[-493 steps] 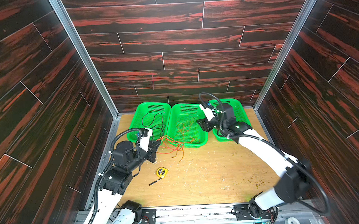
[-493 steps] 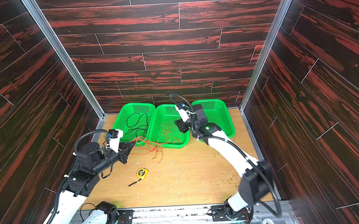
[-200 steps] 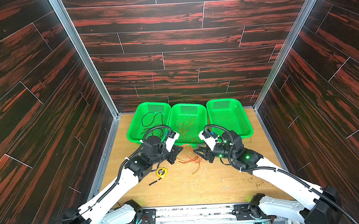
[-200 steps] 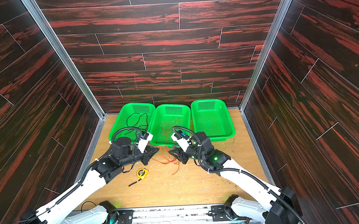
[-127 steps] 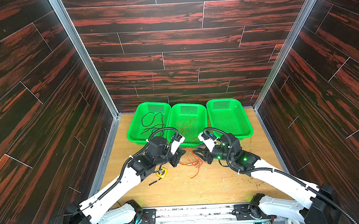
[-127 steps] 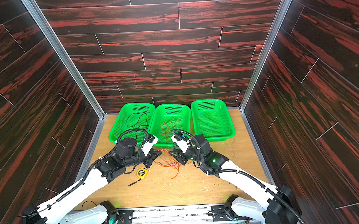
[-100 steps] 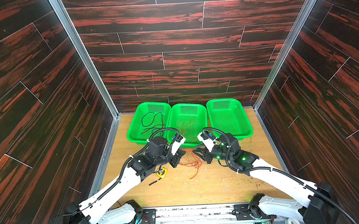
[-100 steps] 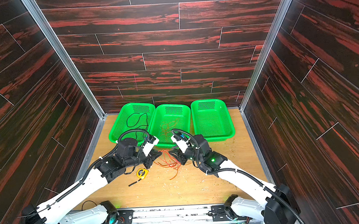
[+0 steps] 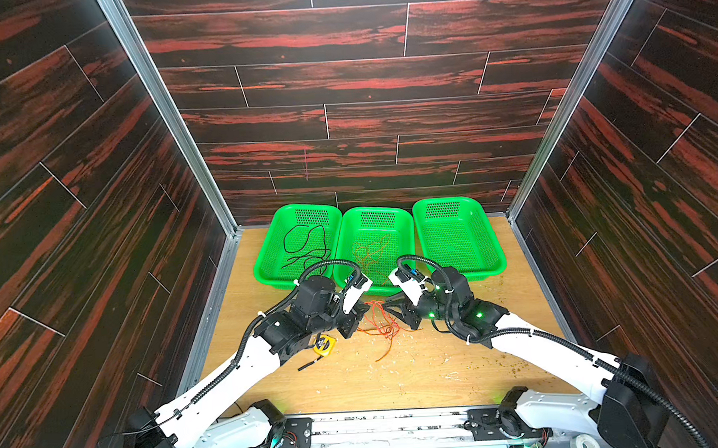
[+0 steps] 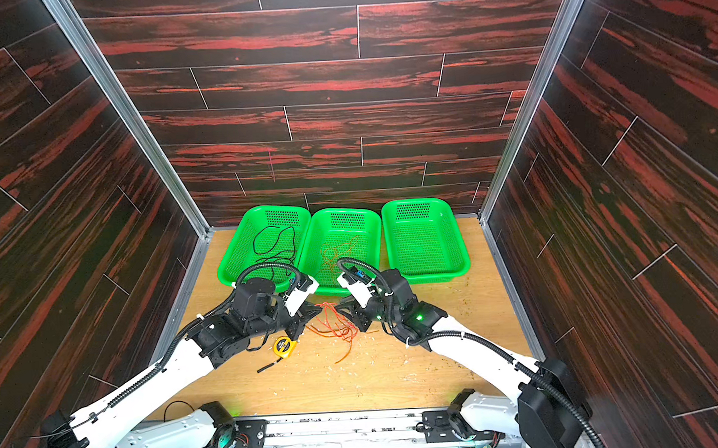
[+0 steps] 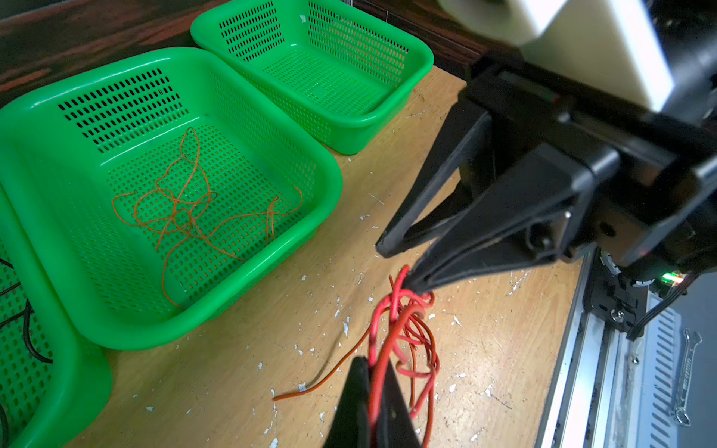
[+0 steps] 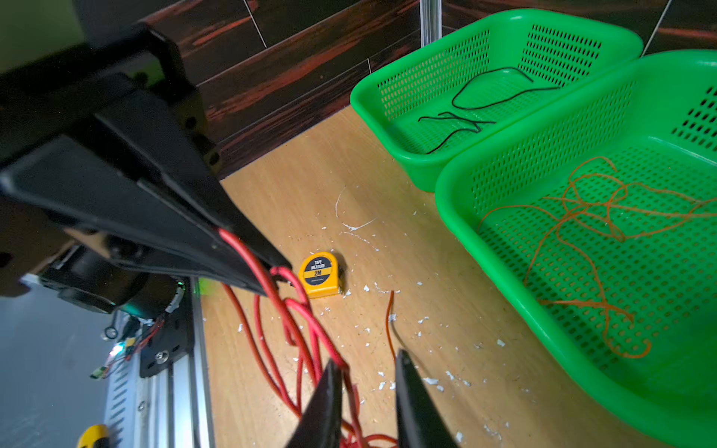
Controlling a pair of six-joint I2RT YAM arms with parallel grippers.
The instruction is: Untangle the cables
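Note:
The red cable hangs in loose loops between my two grippers over the middle of the table. My left gripper is shut on one strand of it. My right gripper faces it from the right with its jaws a little apart; red loops run past one fingertip. The black cable lies in the left basket, and the orange cable in the middle basket.
The right basket holds nothing. A yellow tape measure and a short black stick lie under my left arm. A loose orange-brown strand end rests on the wood. White flecks dot the table.
My right gripper came from the middle basket down to the red tangle, and its jaws have narrowed. My left gripper carried the red cable from the left side to the table's middle.

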